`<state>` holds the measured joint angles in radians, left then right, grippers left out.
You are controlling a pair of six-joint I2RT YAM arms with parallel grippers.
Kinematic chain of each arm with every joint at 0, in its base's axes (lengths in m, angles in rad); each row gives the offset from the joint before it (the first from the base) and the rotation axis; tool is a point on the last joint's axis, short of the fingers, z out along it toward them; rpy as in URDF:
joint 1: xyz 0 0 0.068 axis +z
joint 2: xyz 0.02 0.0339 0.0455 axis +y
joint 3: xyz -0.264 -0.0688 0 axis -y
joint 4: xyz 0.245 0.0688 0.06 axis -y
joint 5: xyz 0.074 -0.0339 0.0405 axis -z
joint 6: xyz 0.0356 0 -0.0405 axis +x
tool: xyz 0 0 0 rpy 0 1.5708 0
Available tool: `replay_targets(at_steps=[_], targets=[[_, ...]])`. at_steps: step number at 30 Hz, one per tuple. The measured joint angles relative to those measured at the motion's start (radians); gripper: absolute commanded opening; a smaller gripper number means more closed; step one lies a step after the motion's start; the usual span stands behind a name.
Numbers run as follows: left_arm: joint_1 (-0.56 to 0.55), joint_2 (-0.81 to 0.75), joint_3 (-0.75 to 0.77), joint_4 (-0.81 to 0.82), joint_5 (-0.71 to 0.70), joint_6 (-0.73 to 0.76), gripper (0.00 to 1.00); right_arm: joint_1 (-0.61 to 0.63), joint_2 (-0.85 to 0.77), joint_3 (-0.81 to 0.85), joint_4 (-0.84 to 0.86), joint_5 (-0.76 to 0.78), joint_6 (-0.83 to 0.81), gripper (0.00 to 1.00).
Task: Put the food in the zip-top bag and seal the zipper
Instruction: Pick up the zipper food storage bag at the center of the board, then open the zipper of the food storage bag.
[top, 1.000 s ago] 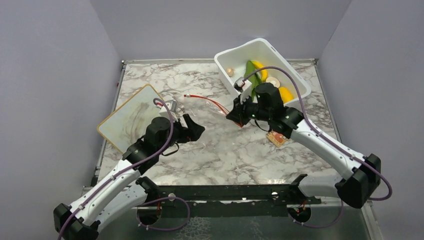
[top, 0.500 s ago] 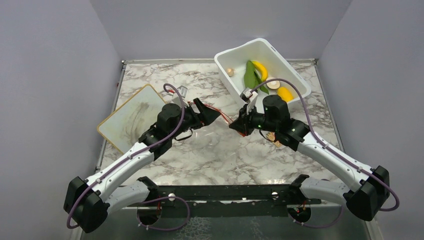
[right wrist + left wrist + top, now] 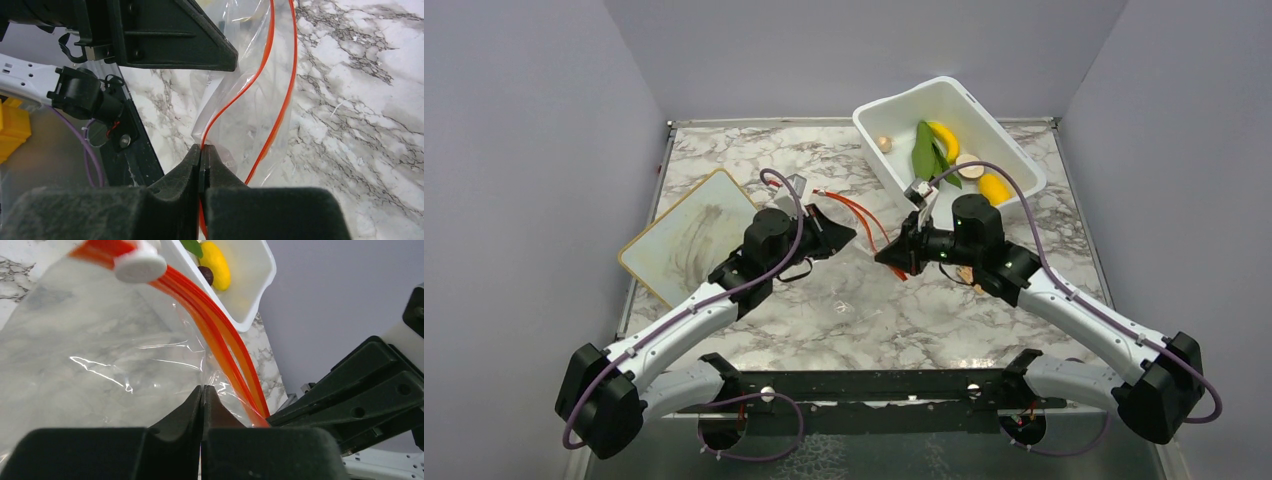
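The clear zip-top bag [image 3: 861, 228] hangs stretched between my two grippers above the marble table. My left gripper [image 3: 844, 237] is shut on the bag's clear film [image 3: 100, 340] just below the red-orange zipper [image 3: 220, 330], whose white slider [image 3: 140, 265] sits at the far end. My right gripper [image 3: 889, 257] is shut on one zipper strip [image 3: 240, 90], and the mouth gapes between the two strips. The food lies in the white tub [image 3: 1004, 150]: a green leaf [image 3: 924, 150], a banana [image 3: 944, 138], a yellow oval fruit [image 3: 994, 187] and small beige pieces [image 3: 884, 143].
A pale cutting board [image 3: 686, 235] lies at the left of the table. A small orange patterned square [image 3: 969, 273] peeks out from under my right arm. Grey walls enclose the table on three sides.
My left arm reached forward and right to the bag, and its open jaws have shut on the clear film. The right gripper drifted slightly toward the front-left, still holding the zipper strip.
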<state>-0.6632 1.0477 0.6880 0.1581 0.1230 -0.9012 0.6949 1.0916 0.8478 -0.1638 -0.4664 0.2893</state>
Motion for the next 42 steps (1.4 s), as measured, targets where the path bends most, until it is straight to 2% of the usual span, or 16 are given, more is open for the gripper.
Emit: replay_targets(at_steps=[2, 9, 15, 23, 31, 42], targets=[[0.000, -0.002, -0.004, 0.008, 0.010, 0.017, 0.00, 0.000, 0.000, -0.010, 0.010, -0.006, 0.014, 0.09], [0.000, -0.034, -0.074, 0.064, 0.071, 0.038, 0.00, 0.000, 0.000, -0.014, -0.017, 0.005, 0.056, 0.40], [0.000, -0.047, -0.084, 0.079, 0.167, 0.093, 0.00, 0.000, -0.032, 0.025, -0.080, 0.033, 0.128, 0.50], [0.000, -0.119, -0.091, 0.097, 0.272, 0.183, 0.00, 0.000, -0.089, 0.080, -0.131, 0.061, 0.198, 0.51], [0.000, -0.142, -0.134, 0.101, 0.308, 0.205, 0.00, 0.000, -0.089, 0.039, -0.155, 0.090, 0.232, 0.35], [0.000, -0.161, -0.146, 0.103, 0.308, 0.196, 0.00, 0.000, -0.021, -0.051, -0.102, 0.068, 0.264, 0.34]])
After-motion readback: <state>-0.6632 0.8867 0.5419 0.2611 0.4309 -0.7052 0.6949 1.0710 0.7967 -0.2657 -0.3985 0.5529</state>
